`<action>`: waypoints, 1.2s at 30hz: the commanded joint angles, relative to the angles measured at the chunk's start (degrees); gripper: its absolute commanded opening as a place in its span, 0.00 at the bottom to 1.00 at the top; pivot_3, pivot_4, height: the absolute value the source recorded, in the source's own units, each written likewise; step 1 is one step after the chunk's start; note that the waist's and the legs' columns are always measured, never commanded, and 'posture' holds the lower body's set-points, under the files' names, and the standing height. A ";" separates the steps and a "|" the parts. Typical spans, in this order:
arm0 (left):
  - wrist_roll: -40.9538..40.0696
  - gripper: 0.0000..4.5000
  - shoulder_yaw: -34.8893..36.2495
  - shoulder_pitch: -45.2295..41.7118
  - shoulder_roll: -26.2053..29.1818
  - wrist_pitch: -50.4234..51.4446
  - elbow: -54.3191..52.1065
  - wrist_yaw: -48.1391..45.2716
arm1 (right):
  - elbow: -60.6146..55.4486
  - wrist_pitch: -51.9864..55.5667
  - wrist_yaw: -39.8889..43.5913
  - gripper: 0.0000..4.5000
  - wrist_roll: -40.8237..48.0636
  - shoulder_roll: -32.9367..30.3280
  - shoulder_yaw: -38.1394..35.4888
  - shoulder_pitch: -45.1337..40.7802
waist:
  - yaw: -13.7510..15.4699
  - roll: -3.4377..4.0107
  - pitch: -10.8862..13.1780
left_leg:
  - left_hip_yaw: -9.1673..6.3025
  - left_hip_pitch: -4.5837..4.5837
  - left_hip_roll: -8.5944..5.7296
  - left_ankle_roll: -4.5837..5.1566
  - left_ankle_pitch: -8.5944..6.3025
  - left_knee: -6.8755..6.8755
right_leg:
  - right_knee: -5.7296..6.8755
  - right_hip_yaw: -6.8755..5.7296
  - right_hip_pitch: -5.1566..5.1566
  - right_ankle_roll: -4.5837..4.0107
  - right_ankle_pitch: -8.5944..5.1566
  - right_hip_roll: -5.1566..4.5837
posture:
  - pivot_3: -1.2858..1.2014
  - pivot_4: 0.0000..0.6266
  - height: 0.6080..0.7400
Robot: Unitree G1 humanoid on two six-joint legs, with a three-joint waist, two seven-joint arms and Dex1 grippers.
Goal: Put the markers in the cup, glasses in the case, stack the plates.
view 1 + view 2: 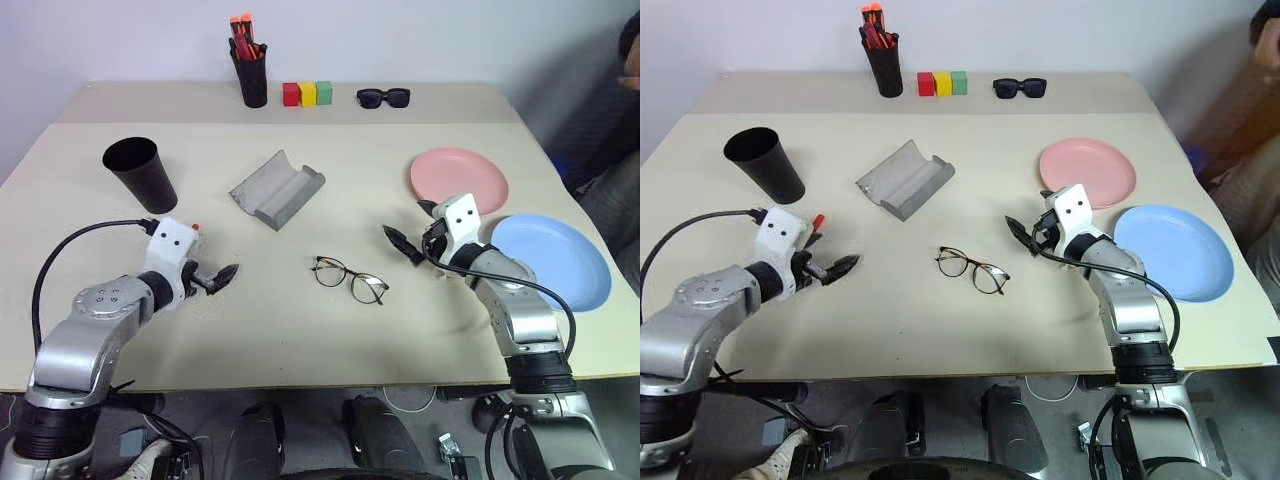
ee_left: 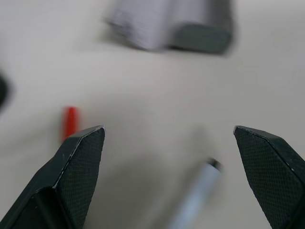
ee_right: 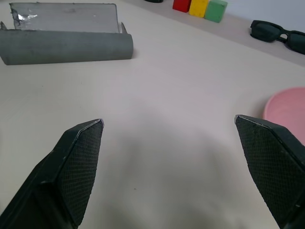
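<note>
The black cup (image 1: 140, 172) stands at the left, and the open grey case (image 1: 277, 187) lies mid-table. The wire-rimmed glasses (image 1: 349, 278) rest in front of the case. The pink plate (image 1: 459, 180) and blue plate (image 1: 552, 258) lie side by side at the right. My left gripper (image 1: 215, 279) is open, low over the markers. The left wrist view shows a red-capped marker (image 2: 70, 121) and a white-bodied one (image 2: 198, 193) between its fingers. My right gripper (image 1: 412, 228) hangs open and empty between the glasses and the pink plate.
A black pen holder (image 1: 249, 65) with orange-red pens, three coloured blocks (image 1: 306, 93) and dark sunglasses (image 1: 383, 97) line the far edge. A person (image 1: 630, 50) sits at the far right.
</note>
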 commanded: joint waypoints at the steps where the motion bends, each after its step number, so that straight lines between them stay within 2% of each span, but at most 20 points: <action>1: -2.22 0.99 -0.41 0.48 3.70 1.07 -0.40 -5.47 | -4.56 0.89 1.68 1.00 1.83 -0.24 0.40 0.38 | 0.10 -0.01 0.00 | 0.00 0.00 0.00 0.00 0.00 0.00 | 0.00 0.00 -0.01 -0.01 0.00 0.00 | 0.52 0.24 0.87; 4: -1.77 0.99 -1.40 1.95 7.49 0.72 0.69 -8.81 | -7.69 2.10 5.42 1.00 2.87 -1.89 1.61 2.33 | 0.19 -0.01 0.00 | 0.01 -0.01 -0.01 0.00 0.00 0.01 | -0.02 0.00 0.00 -0.15 -0.08 -0.01 | 0.52 0.24 0.87; 8: -2.41 0.99 -2.00 3.08 9.12 -0.38 1.44 -11.84 | -10.35 2.45 7.62 1.00 2.97 -3.19 2.83 4.53 | 0.23 -0.01 0.00 | 0.01 -0.01 -0.02 0.00 0.00 0.01 | -0.03 0.00 0.00 -0.17 -0.10 -0.04 | 0.52 0.24 0.87; 9: -2.19 0.94 -2.28 2.95 8.99 -0.50 1.73 -11.84 | -10.49 2.46 7.66 1.00 2.79 -3.22 3.01 4.64 | 0.19 -0.01 0.00 | 0.02 -0.01 -0.02 0.00 0.00 0.02 | -0.03 0.00 0.01 -0.19 -0.11 -0.04 | 0.52 0.24 0.87; 11: -1.61 0.81 -2.79 2.59 8.74 -0.65 2.57 -11.58 | -10.13 2.36 7.66 1.00 2.52 -3.16 3.18 4.32 | 0.19 -0.01 0.00 | 0.02 0.00 -0.02 0.00 0.00 0.03 | -0.03 0.00 0.01 -0.19 -0.11 -0.04 | 0.52 0.24 0.87; 13: -1.28 0.61 -2.98 2.87 8.73 -0.94 2.73 -11.44 | -10.11 2.41 7.56 1.00 2.51 -3.12 3.12 4.25 | 0.18 -0.01 0.00 | 0.01 0.01 -0.02 0.00 0.00 0.03 | -0.02 0.00 0.01 -0.19 -0.11 -0.03 | 0.52 0.24 0.87; 18: -0.16 0.02 -4.23 2.59 8.09 -1.61 3.77 -10.79 | -10.37 2.51 7.49 1.00 2.62 -3.37 2.91 4.18 | 0.20 -0.01 0.00 | 0.02 0.00 -0.02 0.00 0.00 0.03 | -0.02 0.00 0.01 -0.18 -0.10 -0.03 | 0.52 0.24 0.87; 21: 0.98 0.01 -3.42 0.47 5.87 -3.83 5.12 -8.37 | -11.35 2.74 7.95 1.00 2.80 -3.65 3.30 4.34 | 0.42 0.00 -0.01 | 0.02 0.01 -0.03 0.00 0.00 0.04 | -0.03 0.00 0.03 -0.18 -0.10 -0.04 | 0.52 0.24 0.87; 25: 1.37 0.01 3.07 -6.31 -2.37 -12.78 7.45 -0.63 | -13.39 1.34 10.43 1.00 2.29 -4.35 5.91 4.59 | 0.84 -0.04 0.01 | -0.01 -0.01 -0.03 0.01 0.00 0.13 | -0.02 0.00 0.07 -0.18 -0.10 -0.03 | 0.52 0.24 0.87; 29: 2.72 0.01 8.44 -15.36 -9.62 -19.90 9.36 9.62 | -16.42 1.53 12.50 1.00 4.94 -1.60 8.61 2.93 | 0.96 -0.12 0.01 | -0.04 -0.04 -0.01 0.01 0.00 0.16 | 0.00 0.00 0.07 0.01 0.01 0.03 | 0.52 0.24 0.87; 32: 7.21 0.01 9.38 -22.61 -12.23 -25.56 13.70 17.48 | -14.14 0.04 10.60 1.00 2.71 2.18 11.36 -0.16 | 0.62 -0.11 0.01 | -0.05 -0.02 -0.01 0.01 0.00 0.16 | 0.03 0.00 0.07 0.07 0.04 0.06 | 0.52 0.24 0.87; 36: 16.39 0.01 7.56 -31.43 -12.11 -34.62 24.24 27.05 | -9.13 -2.16 5.33 1.00 -0.87 8.72 14.10 -4.42 | 0.52 -0.12 0.00 | -0.05 0.00 -0.02 0.00 0.01 0.16 | 0.06 -0.01 0.08 0.14 0.08 0.06 | 0.52 0.24 0.87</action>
